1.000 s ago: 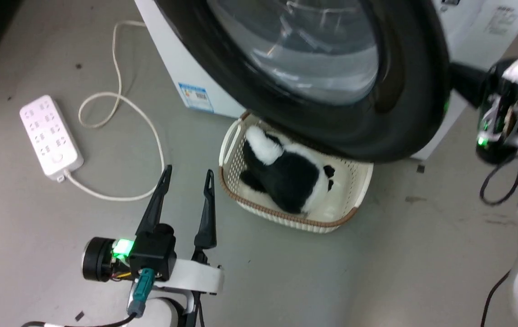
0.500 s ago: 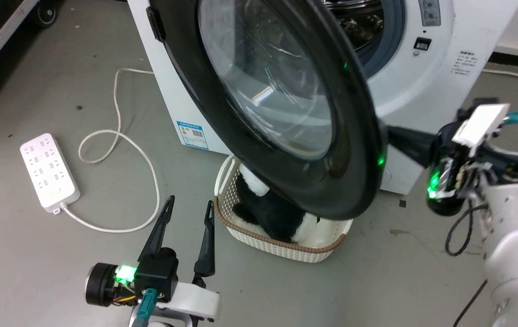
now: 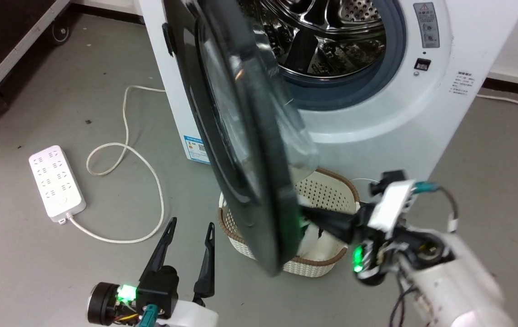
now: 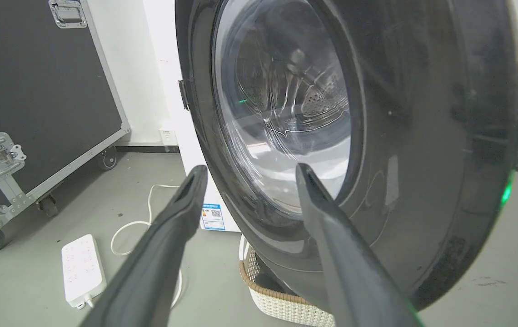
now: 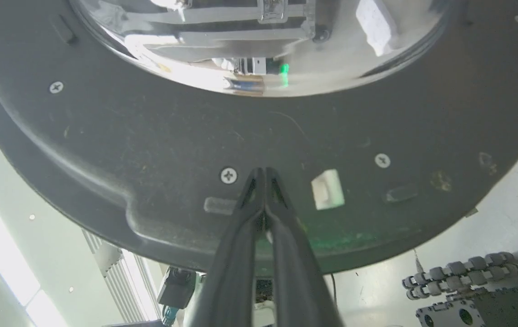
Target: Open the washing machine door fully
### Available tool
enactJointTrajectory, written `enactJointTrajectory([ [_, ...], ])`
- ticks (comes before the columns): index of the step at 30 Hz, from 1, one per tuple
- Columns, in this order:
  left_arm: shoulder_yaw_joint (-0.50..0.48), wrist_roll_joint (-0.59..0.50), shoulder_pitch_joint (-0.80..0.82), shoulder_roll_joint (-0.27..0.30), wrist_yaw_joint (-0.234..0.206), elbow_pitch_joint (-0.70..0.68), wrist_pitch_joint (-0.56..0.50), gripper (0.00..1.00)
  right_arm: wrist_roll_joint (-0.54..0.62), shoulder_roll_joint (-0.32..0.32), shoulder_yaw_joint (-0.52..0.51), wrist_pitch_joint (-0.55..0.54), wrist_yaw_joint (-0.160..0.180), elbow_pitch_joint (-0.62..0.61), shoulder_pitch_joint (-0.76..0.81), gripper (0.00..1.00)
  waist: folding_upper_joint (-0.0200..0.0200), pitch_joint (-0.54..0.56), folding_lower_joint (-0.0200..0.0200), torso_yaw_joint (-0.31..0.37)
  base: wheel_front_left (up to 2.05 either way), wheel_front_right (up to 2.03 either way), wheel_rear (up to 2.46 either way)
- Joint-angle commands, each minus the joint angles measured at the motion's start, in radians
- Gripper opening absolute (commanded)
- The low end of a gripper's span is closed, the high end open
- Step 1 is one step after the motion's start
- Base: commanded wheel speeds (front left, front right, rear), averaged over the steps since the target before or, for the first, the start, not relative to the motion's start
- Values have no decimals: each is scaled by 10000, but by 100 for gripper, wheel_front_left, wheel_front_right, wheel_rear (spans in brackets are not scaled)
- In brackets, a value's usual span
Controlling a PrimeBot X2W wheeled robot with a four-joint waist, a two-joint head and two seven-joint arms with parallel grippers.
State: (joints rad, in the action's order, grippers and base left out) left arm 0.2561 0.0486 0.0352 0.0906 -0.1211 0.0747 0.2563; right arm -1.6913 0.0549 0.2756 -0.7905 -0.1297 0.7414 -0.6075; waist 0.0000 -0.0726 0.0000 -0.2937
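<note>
my right gripper (image 3: 306,212), pressed together, tips against the inner rim of the washing machine door (image 3: 241,172), standing edge-on half open just left of it; left gripper (image 3: 191,223) spread, farther off

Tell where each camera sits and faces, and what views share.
Head view: on the head, looking down at the washing machine; open left gripper, shut right gripper.
Left wrist view: left wrist, facing the washing machine door from outside; own fingers.
Right wrist view: right wrist, facing its inner rim; own shut fingers.
Shared: all show the door.
</note>
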Motion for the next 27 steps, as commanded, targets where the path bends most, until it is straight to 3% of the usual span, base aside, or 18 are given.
enactJointTrajectory([
  [1, 32, 55, -129, 63, 20, 28, 55, 100, -129, -46, 149, 107, -10, -111, 160, 0, 0, 14, 0, -15, 0, 0, 0],
  [5, 29, 82, -237, 52, 23, 42, 55, 100, -901, -46, 1289, 1010, -10, -575, 433, 0, 0, 68, 0, -96, 0, 0, 0],
  [13, -27, 118, -274, 30, -9, 62, 55, 100, -1168, 41, 1970, 1857, -10, -650, 358, 0, 0, 142, 0, 1, 0, 0, 0],
  [14, -59, 135, -271, 30, -18, 65, 55, 100, -1083, 124, 1965, 2148, -10, -682, 332, 77, 0, 182, 0, 46, 0, 0, 0],
  [15, -144, 172, -281, 46, -39, 70, 55, 100, -929, 323, 1933, 2662, -10, -839, 311, 100, 0, 256, 0, 160, 0, 0, 0],
  [17, -183, 193, -287, 58, -40, 74, 55, 100, -750, 490, 1906, 3012, -10, -986, 312, 100, 0, 308, 0, 227, 0, 0, 0],
  [20, -312, 267, -304, 114, -18, 91, 55, 100, 430, 1200, 1918, 4516, -10, -1859, 442, 100, 0, 491, 0, 475, 0, 0, 0],
  [27, -737, 523, -471, 227, 11, 57, 55, 100, 4433, 3088, 2000, 8379, -10, -4141, 1593, 100, 0, 928, 0, 1144, 0, 0, 0],
])
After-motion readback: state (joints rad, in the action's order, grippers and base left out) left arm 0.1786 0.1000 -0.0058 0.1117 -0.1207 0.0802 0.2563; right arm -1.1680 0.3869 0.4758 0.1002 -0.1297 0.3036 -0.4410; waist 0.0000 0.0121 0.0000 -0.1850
